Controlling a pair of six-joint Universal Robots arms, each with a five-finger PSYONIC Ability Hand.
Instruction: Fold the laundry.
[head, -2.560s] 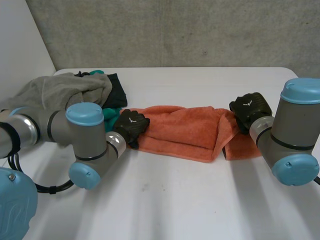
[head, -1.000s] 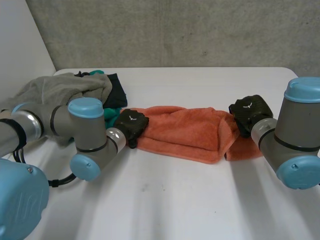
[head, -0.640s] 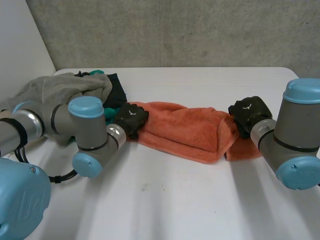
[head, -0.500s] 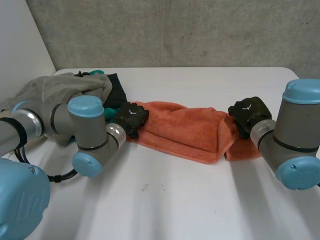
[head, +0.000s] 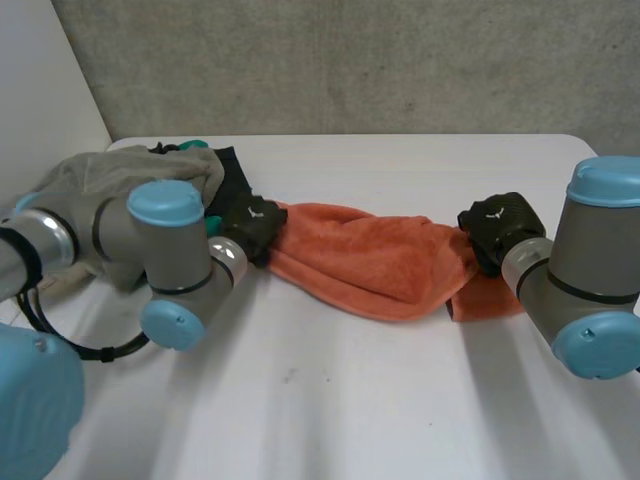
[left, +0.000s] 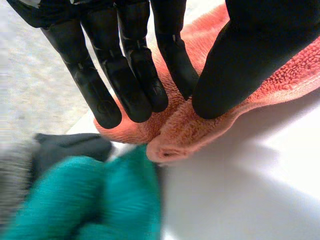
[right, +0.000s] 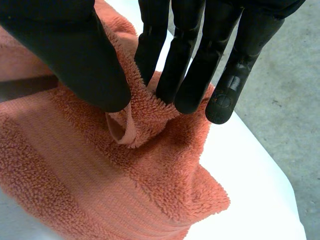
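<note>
Orange towel (head: 370, 265): soft, limp, grip ends | left hand (head: 250, 222) pinches end beside laundry pile (head: 130, 175) | right hand (head: 497, 225) pinches far end

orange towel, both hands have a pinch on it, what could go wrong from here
1. The left hand and right hand each pinch only a small fold of the orange towel near the fingertips; a pull could slip it free.
2. The left hand's end lies right beside the green cloth; that cloth might snag and get dragged along.
3. The towel lies bunched between the hands, so a fold made now may come out uneven.
</note>
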